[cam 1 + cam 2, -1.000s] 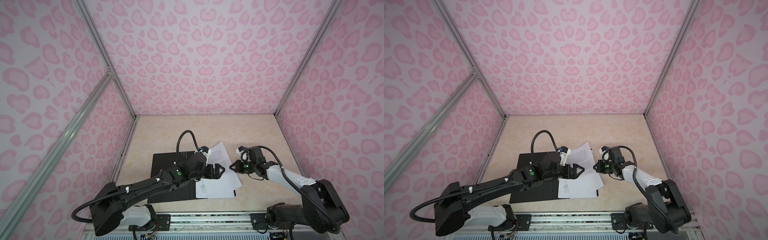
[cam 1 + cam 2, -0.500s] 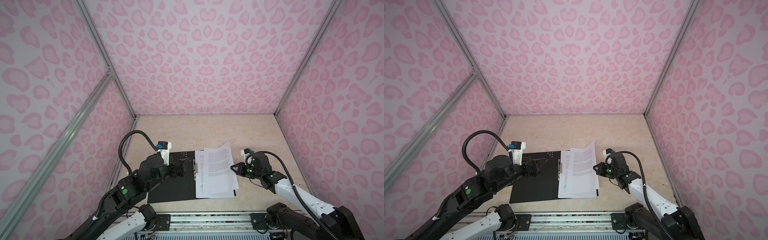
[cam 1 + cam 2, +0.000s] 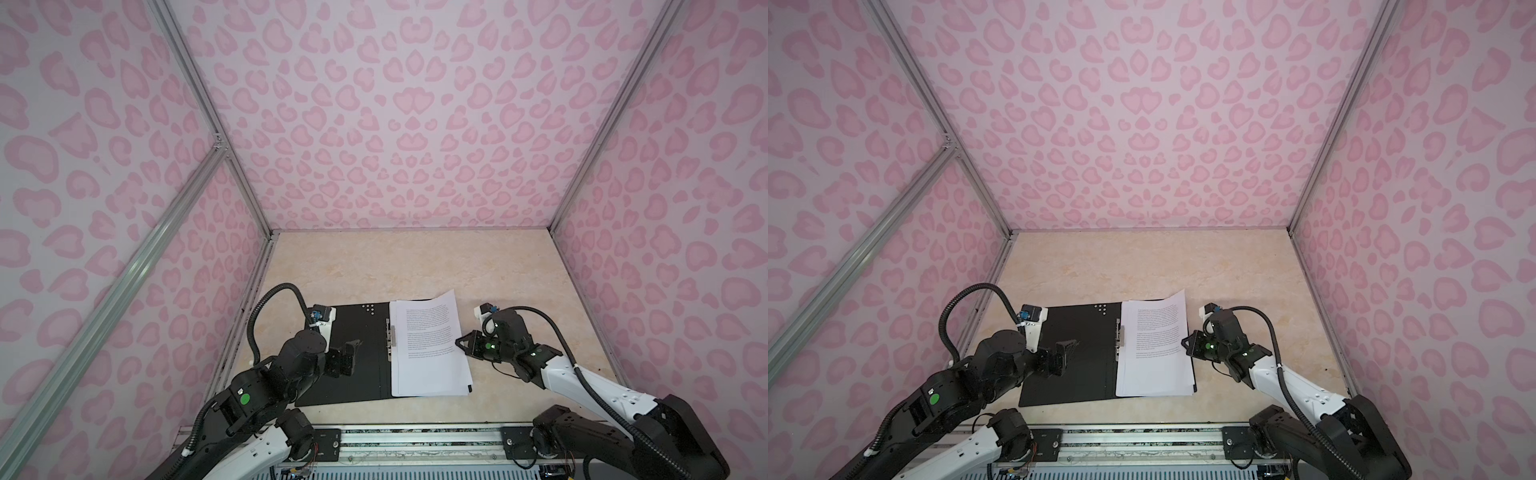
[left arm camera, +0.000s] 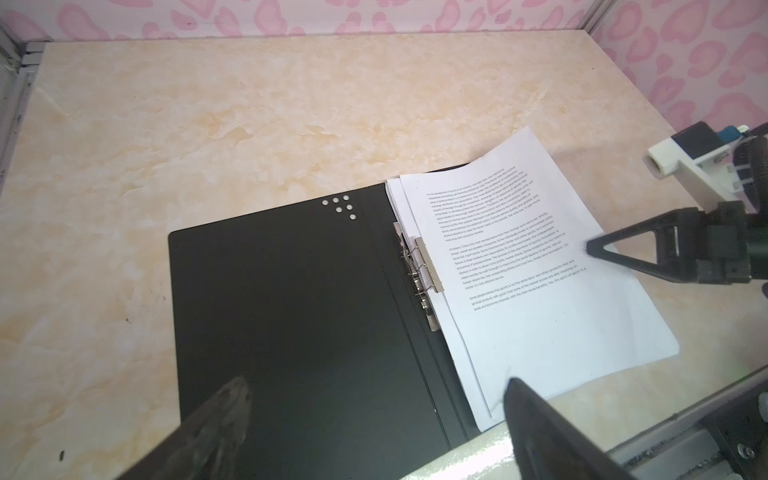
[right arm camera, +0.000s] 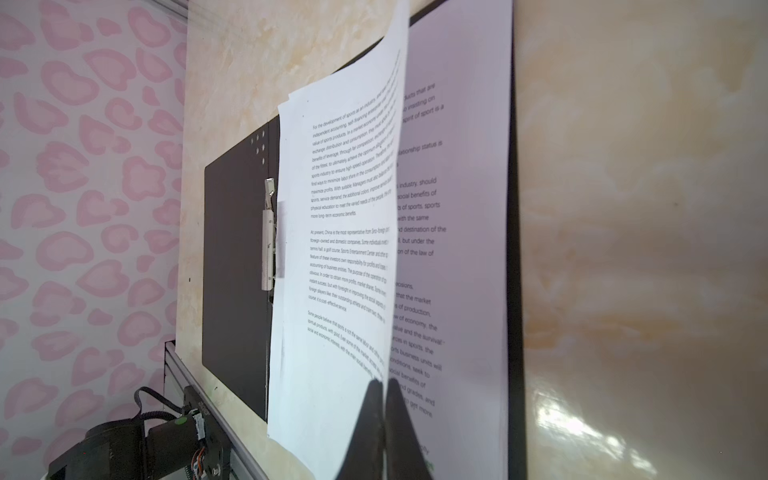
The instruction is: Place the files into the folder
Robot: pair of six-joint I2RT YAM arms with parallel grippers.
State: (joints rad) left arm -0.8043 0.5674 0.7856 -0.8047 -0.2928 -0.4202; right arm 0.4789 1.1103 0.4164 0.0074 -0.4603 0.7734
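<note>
- A black folder [image 3: 365, 328] is lying open near the table's [image 3: 415, 266] front edge.
- Printed files [image 3: 432, 374] are resting stacked on its right half.
- The right gripper [image 5: 383, 381] is pinching the top sheet's [image 5: 340, 249] outer edge, jaws closed.
- The left gripper [image 4: 374, 390] is hovering wide open over the folder's left half.

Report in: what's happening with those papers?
Left gripper open, above open folder. Right gripper shut on top sheet, edge lifted. Files stacked on folder's right half. Nothing blocking.

Right half of the folder [image 3: 349, 374] apparently all but hidden beneath the files [image 3: 430, 353]
</note>
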